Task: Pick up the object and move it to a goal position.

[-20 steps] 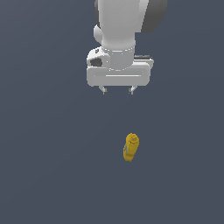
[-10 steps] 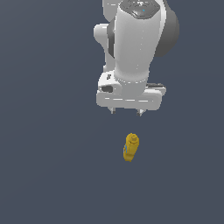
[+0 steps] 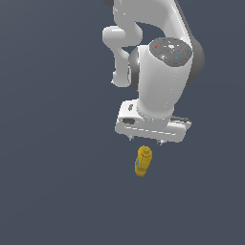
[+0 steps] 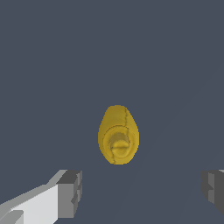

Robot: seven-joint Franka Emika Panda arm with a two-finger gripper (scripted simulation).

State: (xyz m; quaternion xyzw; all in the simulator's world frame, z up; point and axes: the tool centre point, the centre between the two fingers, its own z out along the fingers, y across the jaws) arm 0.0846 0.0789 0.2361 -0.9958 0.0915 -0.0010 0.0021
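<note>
My claw [image 3: 145, 140] hangs over the dark grey floor [image 3: 52, 182] with its fingers spread wide and nothing between them. In the wrist view the two grey fingertips [image 4: 70, 192] stand far apart, one at each side of the picture, and only bare floor shows between them.

The bottle [image 3: 142, 161] stands upright on the floor, mustard yellow, alone. In the exterior view it sits just below my claw in the picture, close to the short finger stubs but not touching them. Its narrower cap end points up toward my claw, its body running away from it. A small blue mark shows on the side toward the exterior view's left.

In the wrist view the bottle [image 4: 118, 134] shows cap end on, a yellow oval with the round cap in its middle. It lies ahead of my fingertips, not between them, and roughly centred on the gap, a little nearer the lighter finger. It is much narrower than the opening.

My white wrist and arm [image 3: 162, 81] rise above the claw in the exterior view.
</note>
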